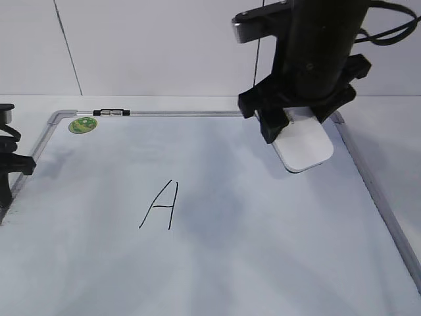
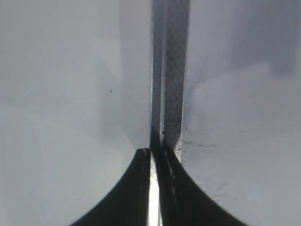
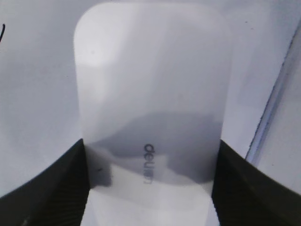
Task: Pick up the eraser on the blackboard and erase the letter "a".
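Observation:
The blackboard [image 1: 217, 263] is a white dry-erase board with a grey frame, lying flat. My right gripper [image 1: 296, 125] is shut on the white eraser [image 1: 304, 146] and holds it at the board's far right corner; it does not touch the surface. In the right wrist view the eraser [image 3: 150, 84] fills the space between the fingers of my right gripper [image 3: 150, 160], with grey lettering on it. My left gripper [image 1: 10, 164] is at the board's left edge, shut on the frame [image 2: 164, 94]. The letter "a" is in view.
A capital "A" [image 1: 161, 205] is drawn in the board's middle. A green sticker [image 1: 83, 124] and a small black-and-silver clip [image 1: 112, 112] sit at the far left corner. A white wall rises behind the table.

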{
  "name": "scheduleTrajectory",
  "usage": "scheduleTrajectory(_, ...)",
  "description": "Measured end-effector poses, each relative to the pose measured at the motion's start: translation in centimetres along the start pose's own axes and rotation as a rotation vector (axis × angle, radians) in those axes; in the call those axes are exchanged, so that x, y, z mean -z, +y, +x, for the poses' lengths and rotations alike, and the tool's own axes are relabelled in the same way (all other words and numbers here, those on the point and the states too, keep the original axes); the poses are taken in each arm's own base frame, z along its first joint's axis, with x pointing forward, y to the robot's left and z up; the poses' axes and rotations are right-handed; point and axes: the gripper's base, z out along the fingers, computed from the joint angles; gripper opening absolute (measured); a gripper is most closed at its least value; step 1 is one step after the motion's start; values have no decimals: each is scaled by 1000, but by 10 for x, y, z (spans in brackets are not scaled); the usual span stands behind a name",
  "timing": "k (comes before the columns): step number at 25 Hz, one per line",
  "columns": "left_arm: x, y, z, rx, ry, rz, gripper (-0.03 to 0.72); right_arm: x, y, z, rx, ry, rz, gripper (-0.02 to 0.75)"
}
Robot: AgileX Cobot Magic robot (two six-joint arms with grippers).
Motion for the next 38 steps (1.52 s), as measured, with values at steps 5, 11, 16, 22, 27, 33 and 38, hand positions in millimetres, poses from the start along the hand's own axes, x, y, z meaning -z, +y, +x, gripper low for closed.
scheduleTrajectory(5,0,0,0,2,0,2,13,15,-35,1,-92,-38,21,561)
scheduleTrajectory(11,0,0,0,1,0,3,13,25,-72,5,-193,-55,51,561)
scheduleTrajectory(16,0,-1,0,7,1,9,13,23,-89,6,-243,-45,63,561)
scheduleTrajectory(22,0,-1,0,7,1,9,13,19,-123,10,-342,-29,88,561)
scheduleTrajectory(27,0,-1,0,7,-1,9,13,9,-136,11,-379,3,60,561)
scheduleTrajectory(33,0,-1,0,7,-1,9,13,-25,-130,4,-345,92,5,561)
scheduleTrajectory(38,0,-1,0,7,-1,9,13,-51,-128,1,-332,157,-7,561)
